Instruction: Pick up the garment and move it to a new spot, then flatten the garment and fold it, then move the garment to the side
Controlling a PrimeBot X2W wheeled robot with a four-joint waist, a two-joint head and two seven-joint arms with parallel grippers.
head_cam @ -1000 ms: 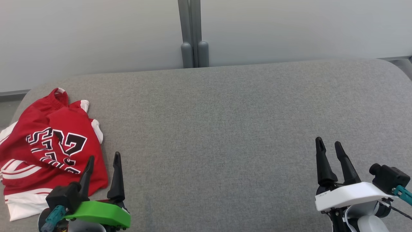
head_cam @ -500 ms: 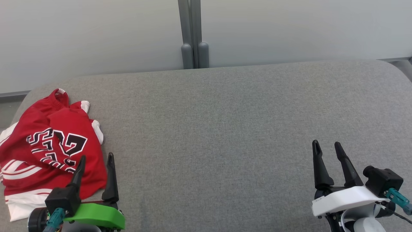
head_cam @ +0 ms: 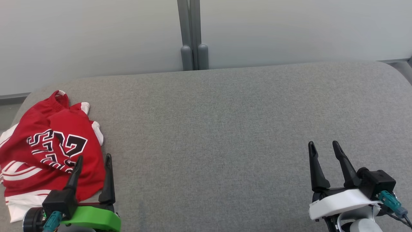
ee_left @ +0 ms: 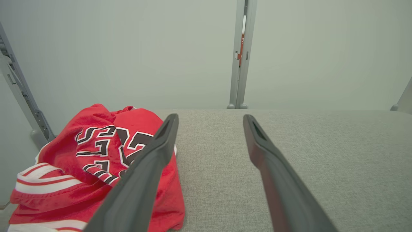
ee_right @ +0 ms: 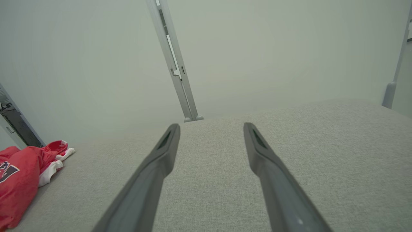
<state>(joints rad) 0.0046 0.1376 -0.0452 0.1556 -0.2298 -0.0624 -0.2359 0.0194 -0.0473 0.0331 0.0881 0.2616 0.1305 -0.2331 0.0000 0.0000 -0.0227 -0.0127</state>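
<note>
Since crumpled red-and-white jersey garment (head_cam: pixel 42 129) sits at left edge of grey fabric desk (head_cam: pixel 209 129), left end effector (head_cam: pixel 93 157) hovers near, released (pickup likely next); right end effector (head_cam: pixel 323 143) released, well apart.

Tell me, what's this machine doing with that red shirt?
A two-armed robot faces a grey padded surface. A red and white jersey lies crumpled at its left end. The left gripper hovers open at the jersey's near edge, gripping nothing. The right gripper is open too, above bare surface far to the right. The jersey is not yet picked up.
</note>
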